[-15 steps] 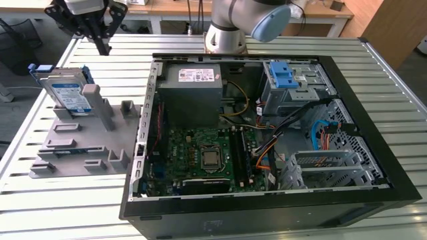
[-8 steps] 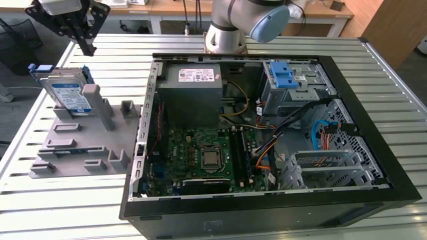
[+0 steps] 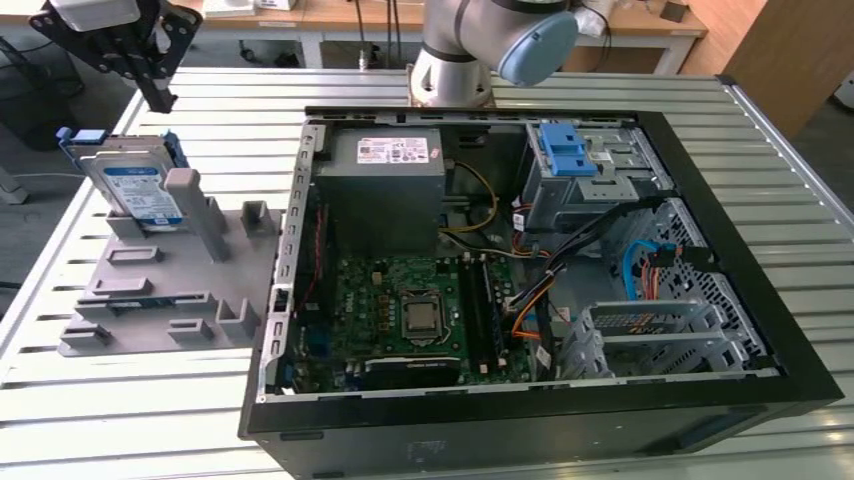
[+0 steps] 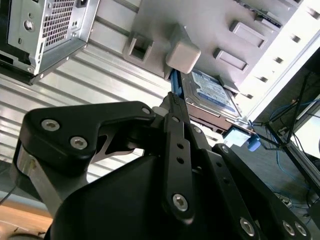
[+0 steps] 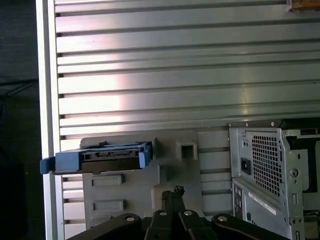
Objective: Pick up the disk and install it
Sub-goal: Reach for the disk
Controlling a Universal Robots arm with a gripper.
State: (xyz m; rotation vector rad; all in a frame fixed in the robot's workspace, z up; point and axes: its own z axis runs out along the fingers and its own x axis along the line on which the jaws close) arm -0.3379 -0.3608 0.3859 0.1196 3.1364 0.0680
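Disk: the disk (image 3: pixel 134 185) stands on edge in a slot of the grey fixture (image 3: pixel 147 290), below the fingertips and clear of them. Not yet lifted.
Fingers: the gripper (image 3: pixel 160 98) hangs above the disk, tips pressed together, nothing held. The first wrist view shows the tips meeting.
Step in hand (judged): the approach for the pick.
Doing it well (judged): spread the tips before any descent, one finger to each flat face. Grip the metal body, not the blue rails (image 3: pixel 83 135) that jut at the upper edge. Pull straight along the slot to avoid binding.
Hazard: a grey post (image 3: pixel 187 200) stands just beside the disk, so little room for the finger on that side.
Further out: the open computer case (image 3: pixel 747 390) and its drive cage (image 3: pixel 587 165) lie well away from the fingers.
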